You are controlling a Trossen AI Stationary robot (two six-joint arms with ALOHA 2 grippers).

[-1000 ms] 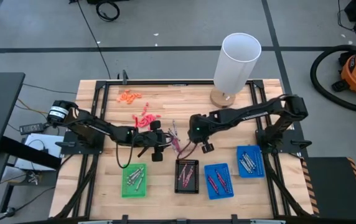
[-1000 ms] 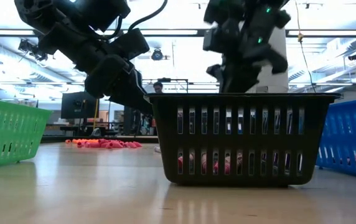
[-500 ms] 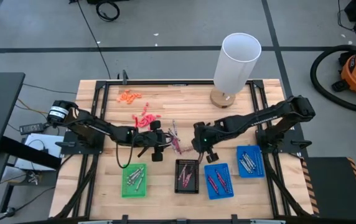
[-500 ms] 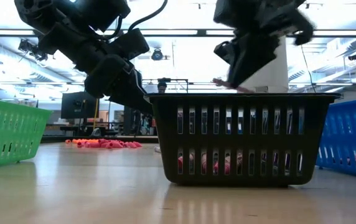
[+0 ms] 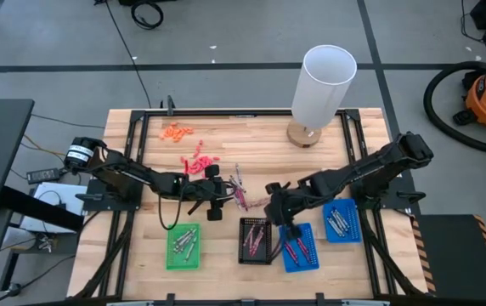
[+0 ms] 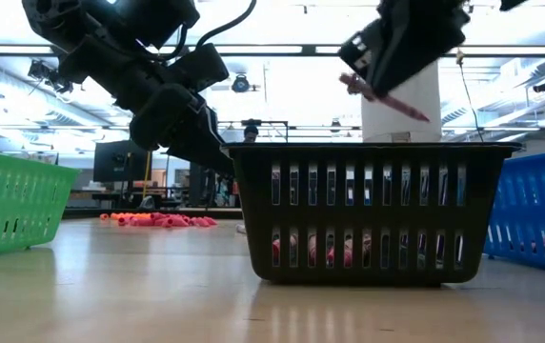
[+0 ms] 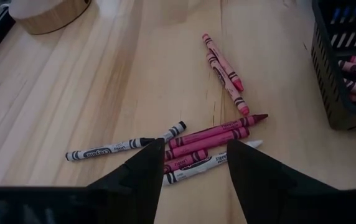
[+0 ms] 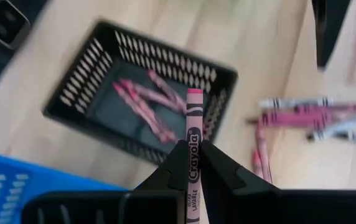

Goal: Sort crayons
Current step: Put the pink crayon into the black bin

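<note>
Item: row of trays nearest me along the table's front edge. I count a green tray (image 5: 183, 246), a black tray (image 5: 255, 240) and two blue trays (image 5: 299, 247) (image 5: 341, 221), each with crayons lying in it; the black one holds pinkish-red sticks (image 8: 147, 102).

Item: right gripper (image 5: 279, 217), above the gap between the black tray and the nearer blue tray. I see its fingers (image 8: 214, 167) pinched tight on a single pinkish-red crayon (image 8: 194, 137), which sticks out past the tips; in the low view that crayon (image 6: 387, 99) hangs tilted above the black tray's rim (image 6: 368, 148).

Item: left gripper (image 5: 215, 197), just behind the green and black trays. I see its jaws part open with nothing between them, poised over the loose pile.

Item: loose crayons (image 7: 209, 134) on the bare wood (image 5: 251, 144) at mid-table, pinkish-red and dark maroon mixed with white-wrapped ones (image 7: 125, 145), some touching, two lying slightly apart (image 7: 224, 71).

Item: orange bits (image 5: 177, 131), scattered toward the far left of the table.

Item: white cylinder (image 5: 324, 85) on a round wooden base (image 5: 304, 134), far right.
</note>
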